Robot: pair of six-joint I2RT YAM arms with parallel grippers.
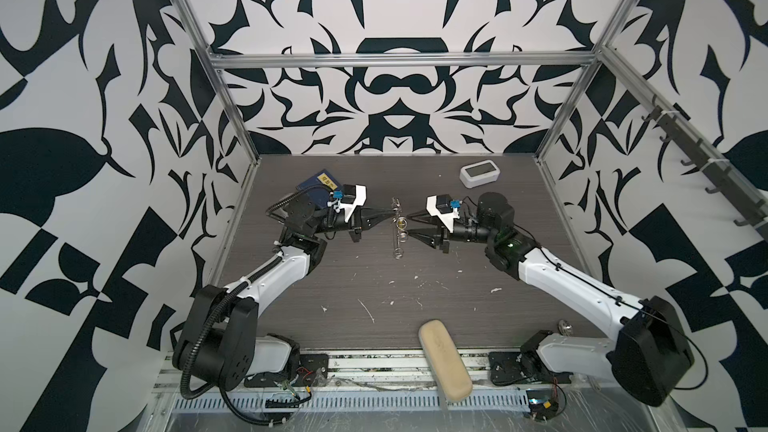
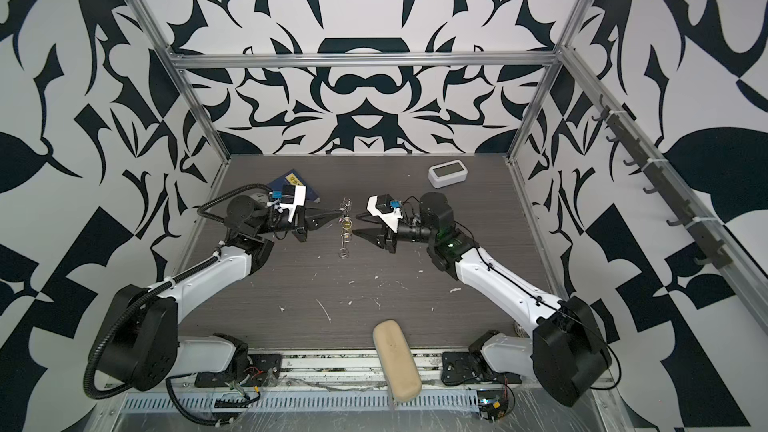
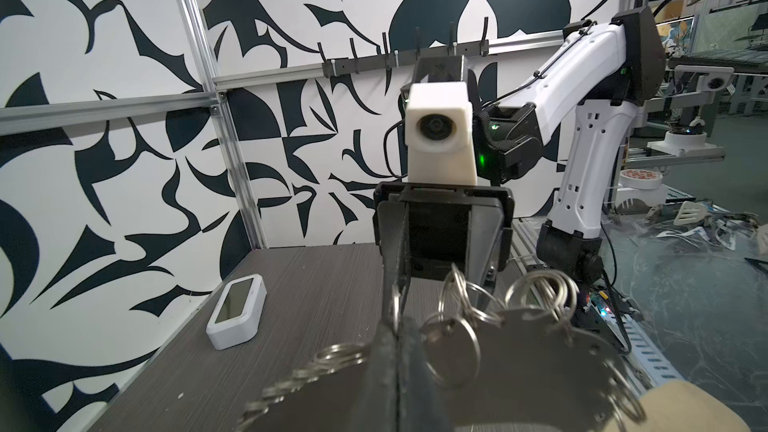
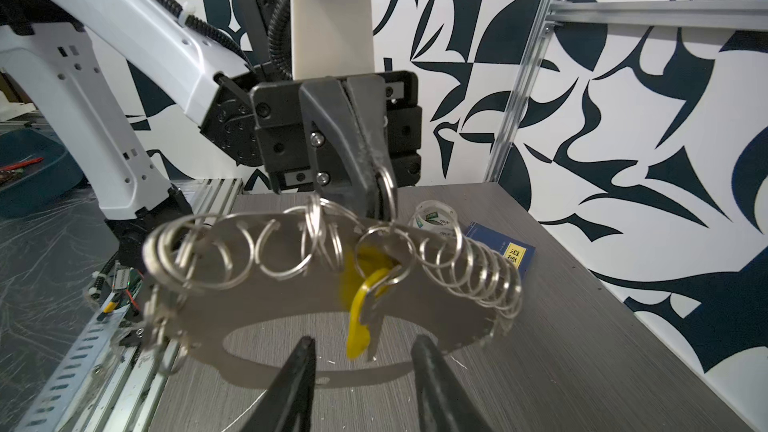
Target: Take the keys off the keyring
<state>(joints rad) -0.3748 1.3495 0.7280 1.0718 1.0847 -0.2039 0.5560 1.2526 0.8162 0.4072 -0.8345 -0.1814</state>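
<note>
Blue book point(image 1: 311, 191) point(image 2: 282, 184): we see it at the far left of the grey woodgrain bench point(image 1: 457, 313), a yellow label on its cover, partly hidden by the left arm in both top views.
Clear tape roll point(image 4: 434, 218): just beside the book in the right wrist view.
Left pincer point(image 1: 392, 213) point(image 2: 334, 213): clenched; in the right wrist view its tips point(image 4: 374, 184) pinch one silver ring of the keyring.
Keyring point(image 1: 399, 228) point(image 2: 345, 228): between the two pincers near the middle of the bench. We make out many thin silver rings strung along a dark grey flat plate with an oval hole in it.
Brass-yellow key point(image 4: 360, 305): hangs from a small silver ring near the middle of the plate, pointing down towards the gap of the right pincer. We cannot tell how many other keys are there.
Right pincer point(image 1: 410, 225) point(image 2: 358, 225) point(image 4: 362, 340): released, its black fingers point(image 4: 299, 380) apart on either side of the key's tip and gripping nothing.
Beige glasses case point(image 1: 444, 361) point(image 2: 397, 371): lies across the bench's front edge onto the metal rail.
White device with a grey screen point(image 1: 480, 172) point(image 2: 448, 171): far right of the bench, well apart from the keyring.
</note>
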